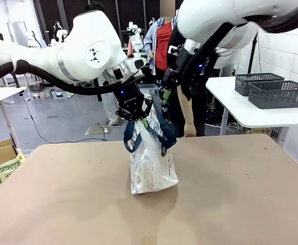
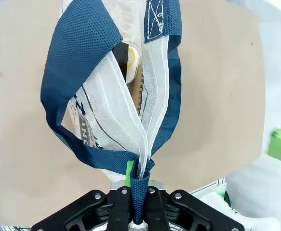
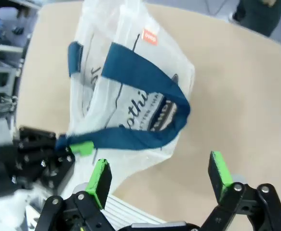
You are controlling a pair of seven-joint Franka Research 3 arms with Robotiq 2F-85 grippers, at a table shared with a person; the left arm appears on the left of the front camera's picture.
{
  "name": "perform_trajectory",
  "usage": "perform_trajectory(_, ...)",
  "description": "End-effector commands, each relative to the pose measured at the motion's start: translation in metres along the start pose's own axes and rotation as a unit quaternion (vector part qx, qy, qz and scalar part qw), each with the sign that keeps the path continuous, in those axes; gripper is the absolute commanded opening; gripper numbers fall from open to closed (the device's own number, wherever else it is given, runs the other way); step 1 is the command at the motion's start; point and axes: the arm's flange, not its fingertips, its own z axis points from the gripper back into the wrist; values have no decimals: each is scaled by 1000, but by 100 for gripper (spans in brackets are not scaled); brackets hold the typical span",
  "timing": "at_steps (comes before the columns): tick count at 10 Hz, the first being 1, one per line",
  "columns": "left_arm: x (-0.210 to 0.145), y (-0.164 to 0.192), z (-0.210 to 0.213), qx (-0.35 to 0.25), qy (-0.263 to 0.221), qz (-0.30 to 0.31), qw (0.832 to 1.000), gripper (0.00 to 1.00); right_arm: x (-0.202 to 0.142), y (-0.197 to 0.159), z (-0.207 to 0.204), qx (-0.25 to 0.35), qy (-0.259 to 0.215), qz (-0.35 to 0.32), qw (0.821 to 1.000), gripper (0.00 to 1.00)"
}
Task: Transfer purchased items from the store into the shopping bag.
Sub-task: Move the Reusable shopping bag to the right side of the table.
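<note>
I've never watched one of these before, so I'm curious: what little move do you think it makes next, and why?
Probably the right end effector lifts up and away from the bag. Its jaws stand wide open and hold nothing, while the left end effector is shut on a blue handle, keeping the bag upright on the table. Packets already show inside.

I am counting one shopping bag (image 1: 151,163) at the table's centre — one bag, showing two navy strap handles (image 3: 145,103). I am counting two grippers of mine: my left gripper (image 1: 136,113) at the bag's twelve o'clock, my right gripper (image 1: 175,84) toward its one o'clock. I am seeing one table (image 1: 241,204) under the bag and one white side table (image 1: 230,99) at about two o'clock, carrying two dark grey baskets (image 1: 277,93). At least two people are standing at twelve o'clock. Items inside the bag — I cannot count them.
</note>
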Motion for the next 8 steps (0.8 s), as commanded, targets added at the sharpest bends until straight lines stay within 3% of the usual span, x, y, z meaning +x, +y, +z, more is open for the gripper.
perform_trajectory(1, -2, 1, 3, 0, 1, 0, 1000, 0, -30, -30, 9, 28, 22, 98, 995, 100)
perform_trajectory(3, -2, 1, 3, 0, 1, 0, 1000, 0, -50, -48, 23, 11, -1, 215, 976, 100)
perform_trajectory(5, -2, 1, 3, 0, 1, 0, 1000, 0, -74, -74, 36, 58, -29, 347, 936, 100)
perform_trajectory(7, -2, 1, 3, 0, 1, 0, 1000, 0, -83, -100, 46, 74, -69, 369, 924, 100)
perform_trajectory(8, -2, 1, 3, 0, 1, 0, 1000, 0, -84, -117, 45, 83, -80, 334, 936, 100)
